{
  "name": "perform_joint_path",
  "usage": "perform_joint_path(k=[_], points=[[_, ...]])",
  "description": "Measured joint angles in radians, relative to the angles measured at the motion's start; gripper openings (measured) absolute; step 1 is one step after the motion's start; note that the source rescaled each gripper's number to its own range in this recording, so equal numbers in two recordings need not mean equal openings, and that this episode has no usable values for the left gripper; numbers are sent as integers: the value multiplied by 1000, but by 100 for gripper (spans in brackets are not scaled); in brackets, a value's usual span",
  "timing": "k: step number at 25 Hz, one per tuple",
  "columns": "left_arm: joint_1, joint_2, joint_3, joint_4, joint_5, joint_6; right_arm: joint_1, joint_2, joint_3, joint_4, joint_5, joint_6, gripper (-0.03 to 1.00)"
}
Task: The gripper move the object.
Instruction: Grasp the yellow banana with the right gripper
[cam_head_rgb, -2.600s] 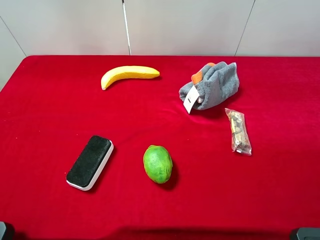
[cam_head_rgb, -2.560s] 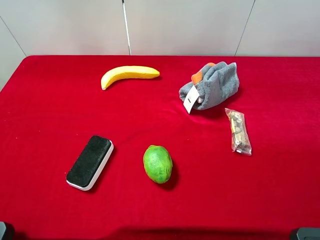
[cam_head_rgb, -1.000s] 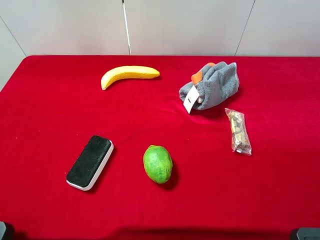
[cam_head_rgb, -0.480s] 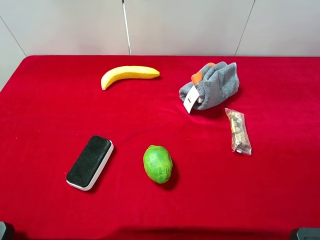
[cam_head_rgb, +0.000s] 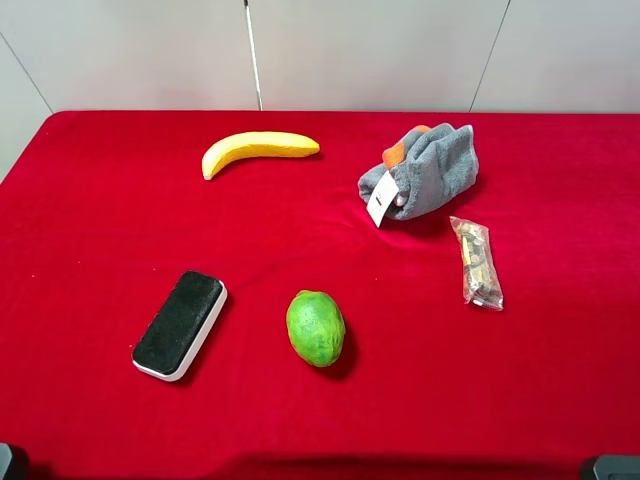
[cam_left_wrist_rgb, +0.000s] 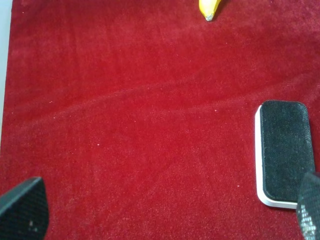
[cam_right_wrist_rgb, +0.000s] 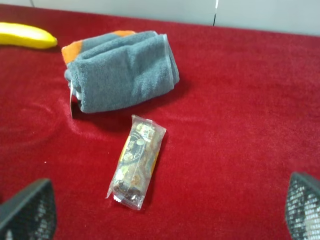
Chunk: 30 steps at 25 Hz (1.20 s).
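Banana (cam_head_rgb: 258, 148) | long axis crosswise, ahead of left gripper (cam_left_wrist_rgb: 165, 212), probably the nearer | it and right gripper (cam_right_wrist_rgb: 165, 210) spread wide, empty

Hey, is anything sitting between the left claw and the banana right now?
Nothing visible blocks it. Only bare red cloth lies between the open left claw and the banana; the eraser sits off to one side of that line.

Tag (cam_head_rgb: 380, 207) on grey towel (cam_head_rgb: 432, 168): white, nothing legible from here.
Snack packet (cam_right_wrist_rgb: 136, 161): possibly some print, too blurred to read.
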Motion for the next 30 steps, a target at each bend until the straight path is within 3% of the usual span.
perform_joint_path(k=[8,30], points=[[0,0,0,0,0,0,27,189,-95,1,-4,0,100],[0,0,0,0,0,0,378,858,-513,-97,8,-24,100]])
